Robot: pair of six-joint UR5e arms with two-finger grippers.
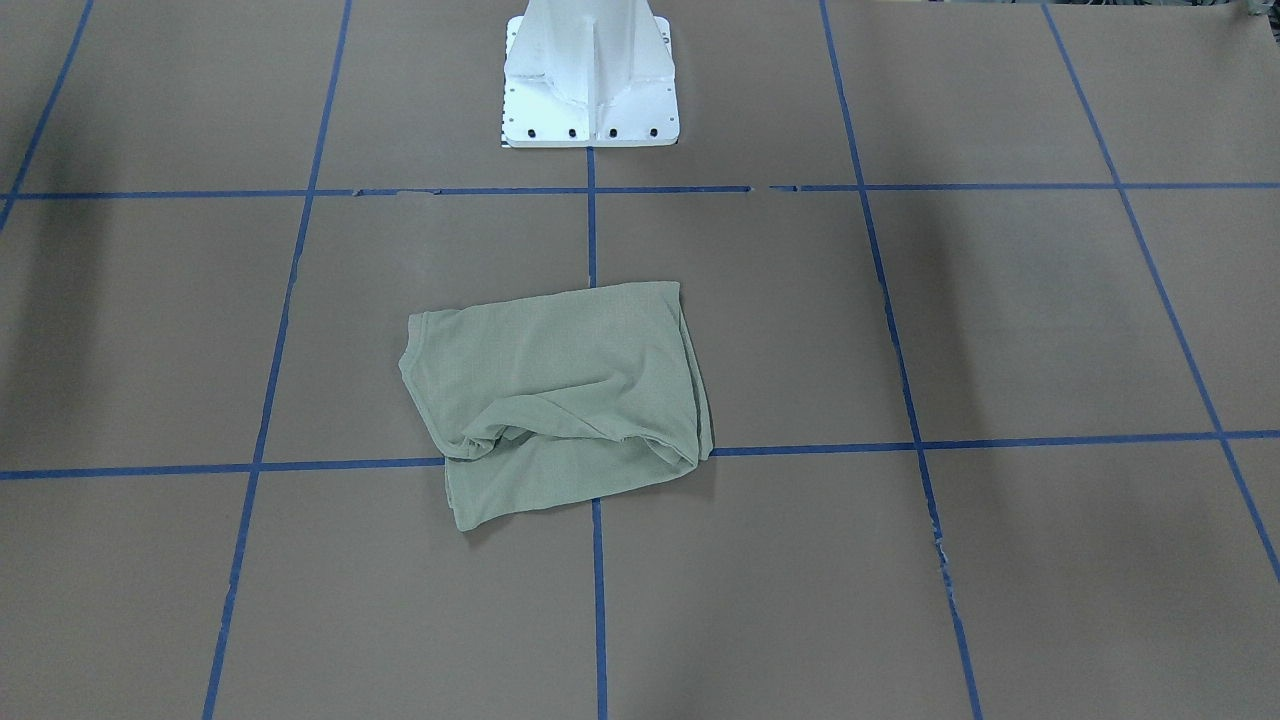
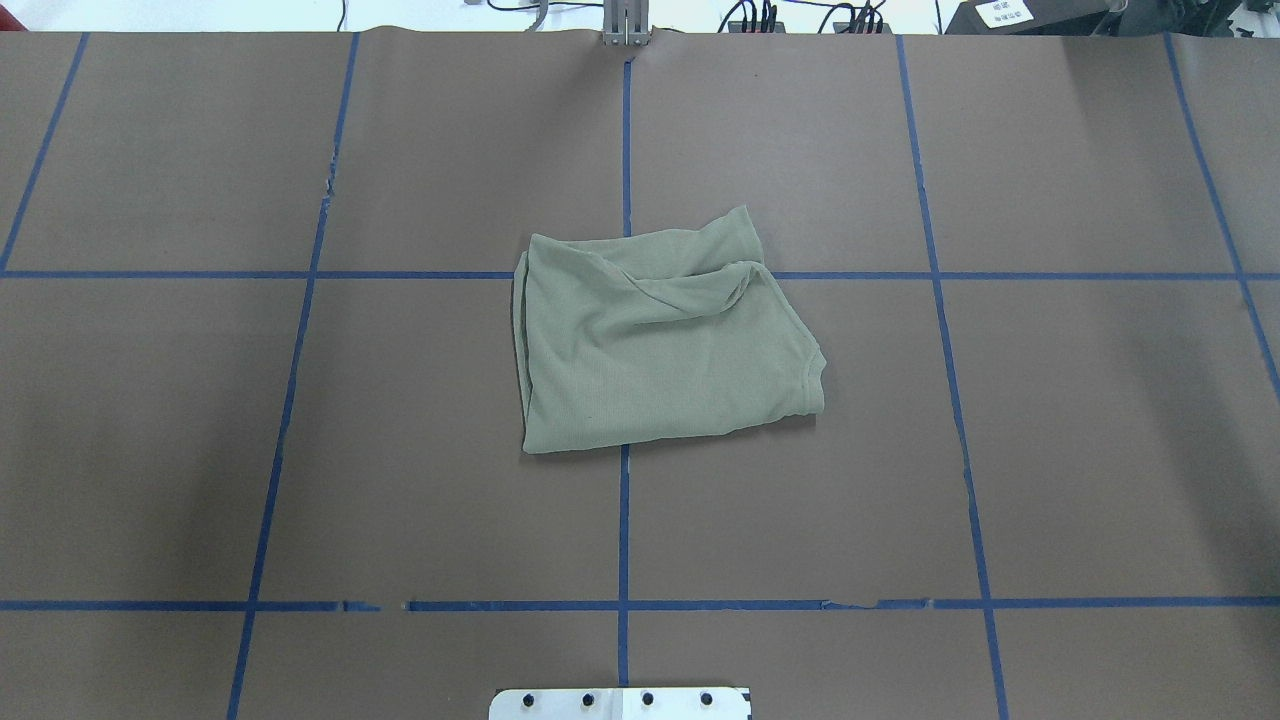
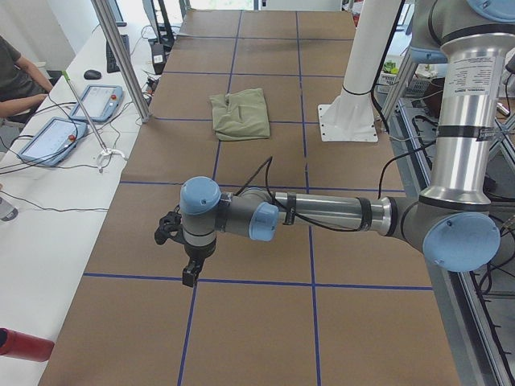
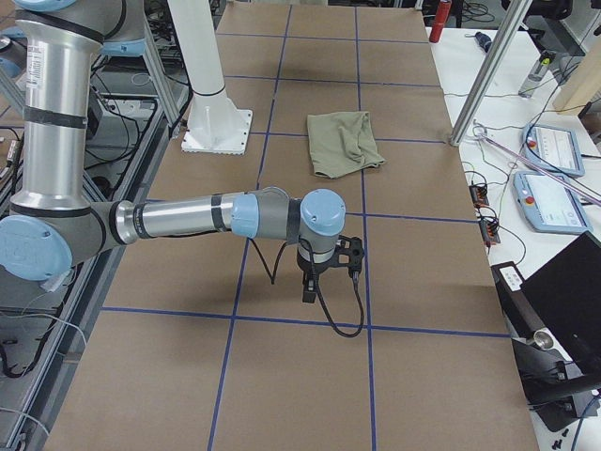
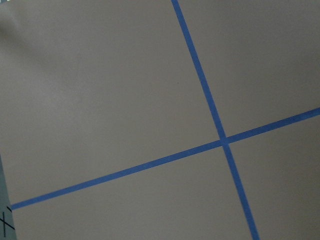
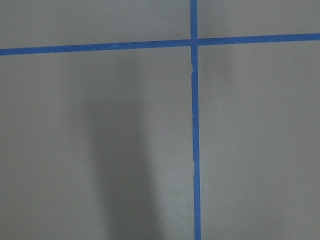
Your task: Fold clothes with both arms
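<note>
Your folded sage-green shirt lies mid-tabletop across a blue tape line. The left claw and right claw hang well apart from it; both are empty, though you cannot tell whether they are open.

Sage-green shirt, roughly folded, one edge bunched, left arm, right arm, both seemingly well away

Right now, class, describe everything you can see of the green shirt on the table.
The shirt is pale sage-green, of fine knit cloth, folded into a rough rectangle. Its edge farther from the robot is rumpled into loose creases; a stitched hem shows at one corner. It lies on the brown table, over a crossing of blue tape lines. Only the table touches it.
</note>
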